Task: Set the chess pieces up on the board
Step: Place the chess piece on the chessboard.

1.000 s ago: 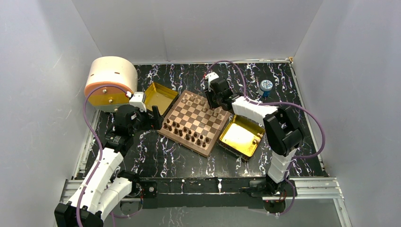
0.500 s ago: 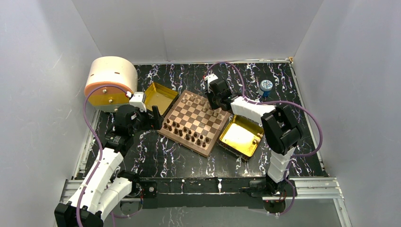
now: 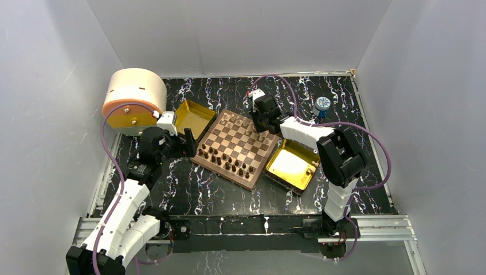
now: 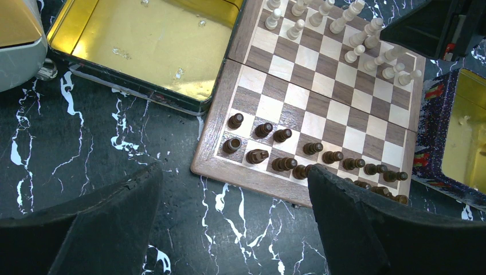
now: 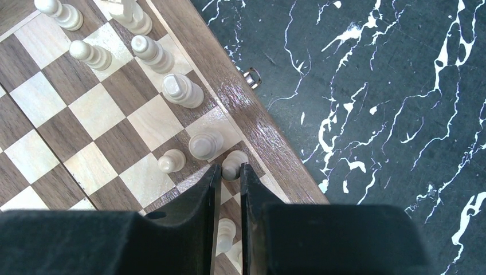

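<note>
My right gripper (image 5: 230, 175), lower centre, pinches a light tan wooden pawn (image 5: 234, 162) at the rim of the checked wooden chessboard (image 5: 258, 123). My left gripper (image 4: 234, 177) gapes wide, empty.

Overhead, I get even, diffuse light, faint shadows, soft detail. My left wrist view is sharp, with glare on the tray (image 4: 143, 46) at upper left. In the right wrist view the board (image 5: 252, 123) shines along its rim; the fingers (image 5: 189, 229) at the bottom are dark, blurred.

Glossy wooden board (image 5: 252, 114), shiny gold metal tray (image 4: 143, 40), black marbled table (image 5: 372, 86)
</note>
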`<state>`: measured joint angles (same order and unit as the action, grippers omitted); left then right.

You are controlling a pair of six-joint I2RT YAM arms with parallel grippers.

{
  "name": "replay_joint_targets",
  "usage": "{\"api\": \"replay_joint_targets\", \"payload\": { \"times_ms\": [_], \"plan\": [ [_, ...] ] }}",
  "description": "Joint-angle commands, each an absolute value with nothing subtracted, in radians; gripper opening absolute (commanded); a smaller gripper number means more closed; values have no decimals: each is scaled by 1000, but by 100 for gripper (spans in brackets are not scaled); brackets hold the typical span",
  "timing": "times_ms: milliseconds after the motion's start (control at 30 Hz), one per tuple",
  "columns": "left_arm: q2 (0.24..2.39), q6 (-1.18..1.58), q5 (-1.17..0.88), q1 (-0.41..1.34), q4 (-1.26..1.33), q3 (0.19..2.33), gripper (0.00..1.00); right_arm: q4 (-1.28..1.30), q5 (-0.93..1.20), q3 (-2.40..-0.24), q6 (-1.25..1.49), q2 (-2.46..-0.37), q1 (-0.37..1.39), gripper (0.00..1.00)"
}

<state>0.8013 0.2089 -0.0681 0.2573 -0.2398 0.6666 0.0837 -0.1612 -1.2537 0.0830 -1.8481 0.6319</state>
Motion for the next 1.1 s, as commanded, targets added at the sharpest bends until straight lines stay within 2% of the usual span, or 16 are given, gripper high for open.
{"api": "replay_joint_targets", "payload": {
  "times_ms": [0,1067],
  "plan": [
    [779,198,-76,259,-229,665,94,95,-156,-1262,117,-1799,614,23],
    [787,198,-73,259,-229,666,94,182,-109,-1305,182,-1814,605,24]
  ]
}}
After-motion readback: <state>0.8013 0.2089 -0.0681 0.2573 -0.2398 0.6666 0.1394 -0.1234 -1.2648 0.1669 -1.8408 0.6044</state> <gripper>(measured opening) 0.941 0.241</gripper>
